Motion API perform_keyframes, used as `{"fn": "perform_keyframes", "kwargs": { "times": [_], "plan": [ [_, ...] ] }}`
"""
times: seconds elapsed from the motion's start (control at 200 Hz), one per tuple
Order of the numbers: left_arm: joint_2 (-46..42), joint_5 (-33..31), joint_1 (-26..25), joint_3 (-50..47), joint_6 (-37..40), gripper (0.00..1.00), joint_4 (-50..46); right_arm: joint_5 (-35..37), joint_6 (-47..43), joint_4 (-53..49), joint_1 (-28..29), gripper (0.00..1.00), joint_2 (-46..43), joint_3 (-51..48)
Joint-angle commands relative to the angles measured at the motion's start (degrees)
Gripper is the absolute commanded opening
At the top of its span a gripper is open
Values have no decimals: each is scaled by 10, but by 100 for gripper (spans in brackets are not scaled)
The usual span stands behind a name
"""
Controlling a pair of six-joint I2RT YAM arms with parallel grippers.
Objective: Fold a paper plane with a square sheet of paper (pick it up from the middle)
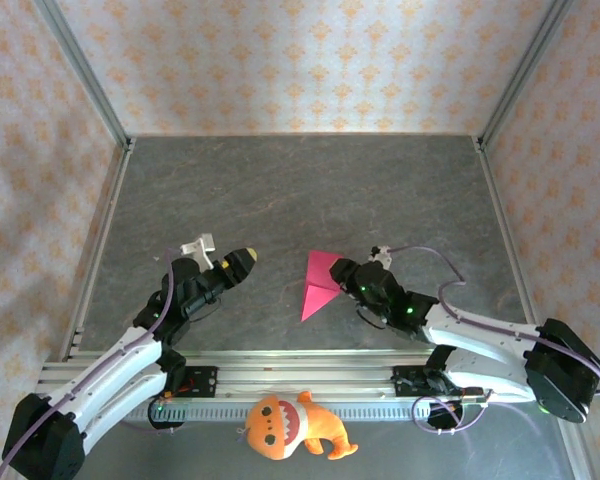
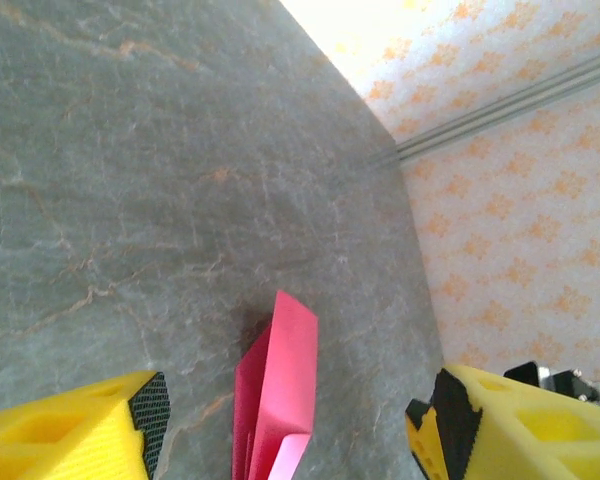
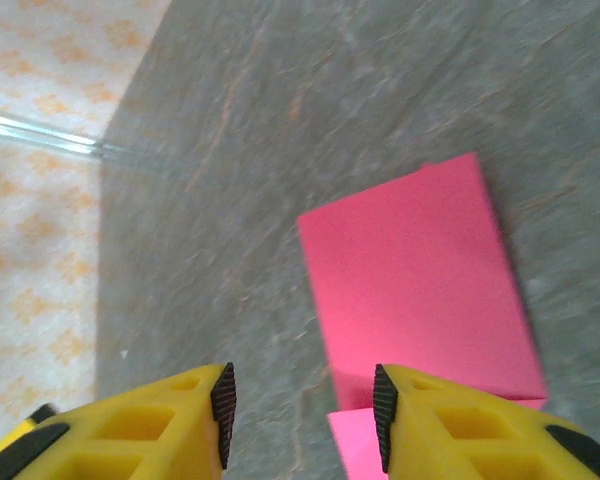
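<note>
Beside the parted, empty right tool (image 3: 300, 400), the loosely folded paper (image 3: 420, 270) may spring open; the left tool (image 1: 245, 258) gapes wide.

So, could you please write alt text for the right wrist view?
Folded pink paper lies on a grey table, just ahead of the right tool, whose yellow fingers stand apart. A patterned wall rises at the left.

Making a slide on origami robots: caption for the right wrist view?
Right gripper, fingers apart, poised at the near edge of the folded pink paper on the grey table.
</note>
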Motion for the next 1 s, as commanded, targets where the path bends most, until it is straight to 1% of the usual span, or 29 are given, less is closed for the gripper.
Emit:
{"fn": "perform_keyframes", "kwargs": {
  "times": [0.0, 0.085, 0.175, 0.265, 0.335, 0.415, 0.475, 0.53, 0.55, 0.586, 0.651, 0.736, 0.781, 0.876, 0.921, 0.996],
  "plan": [
    [25, 7, 11, 32, 13, 70, 61, -16, -37, -48, -25, 43, -7, 5],
    [56, 21, 13, 50, 7, 68, 81, -20, -66, -79, -38, 43, -3, 25],
    [90, 37, 13, 56, 3, 65, 110, -27, -94, -82, -53, 44, -5, 28],
    [120, 44, 12, 62, 1, 59, 118, -70, -114, -56, -75, 45, 3, 20],
    [145, 67, 11, 68, 0, 56, 131, -98, -122, -34, -91, 43, 21, 15],
    [182, 86, 3, 79, 4, 41, 128, -163, -130, 13, -121, 33, 56, 13],
    [209, 100, -7, 82, 6, 37, 136, -217, -128, 53, -144, 30, 87, 12],
    [235, 109, -16, 85, 6, 27, 142, -258, -129, 80, -162, 23, 123, 14],
    [245, 115, -19, 87, 8, 24, 145, -269, -129, 83, -167, 23, 134, 18],
    [262, 123, -25, 90, 10, 22, 151, -283, -135, 87, -169, 23, 148, 24],
    [294, 131, -39, 99, 10, 16, 157, -290, -138, 94, -171, 23, 172, 31],
    [340, 148, -66, 125, 15, 14, 171, -295, -142, 93, -172, 21, 196, 36],
    [365, 156, -79, 147, 27, 12, 167, -289, -145, 87, -173, 21, 205, 38],
    [416, 162, -104, 198, 54, 8, 130, -275, -154, 67, -175, 21, 208, 41],
    [441, 167, -115, 219, 67, 8, 114, -270, -154, 60, -177, 22, 204, 42],
    [475, 163, -123, 237, 70, 4, 103, -263, -155, 48, -181, 23, 192, 40]
  ]
}}
